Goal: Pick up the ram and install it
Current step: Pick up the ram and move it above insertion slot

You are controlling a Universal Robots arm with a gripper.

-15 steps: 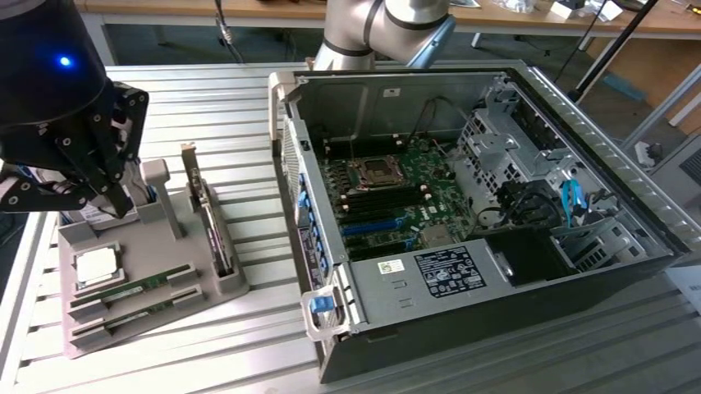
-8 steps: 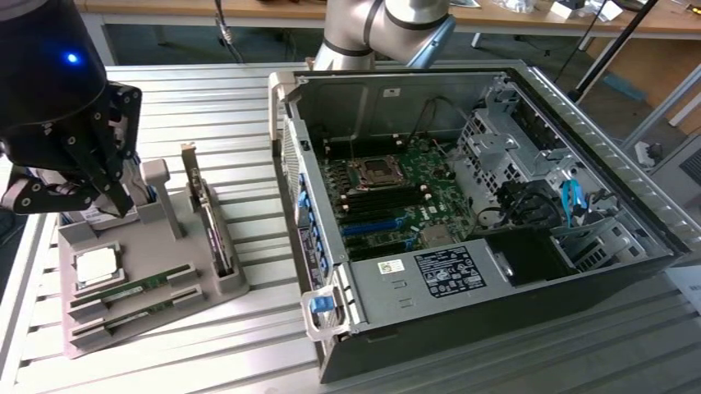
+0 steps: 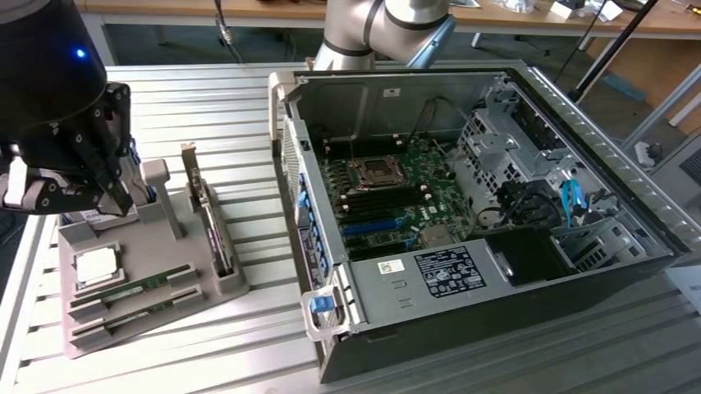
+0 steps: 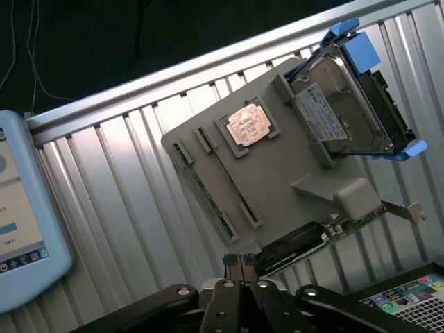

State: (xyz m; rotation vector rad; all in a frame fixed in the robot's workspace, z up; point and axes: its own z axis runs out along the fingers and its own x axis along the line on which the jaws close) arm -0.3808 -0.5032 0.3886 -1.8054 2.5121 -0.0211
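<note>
gripper [image 3: 107, 201] pressed together, empty | ram [image 3: 134, 286] at 6 o'clock of it, exterior view | best pinched mid-length, squarely

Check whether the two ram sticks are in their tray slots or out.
In: both ram sticks sit in slots of the grey tray, beside the processor.

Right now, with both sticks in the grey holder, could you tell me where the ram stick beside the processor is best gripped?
Grip the ram stick at the middle of its long top edge, coming straight down from above. It appears to sit on edge in a slot of the grey holder, so closing across its thickness seems safest.
</note>
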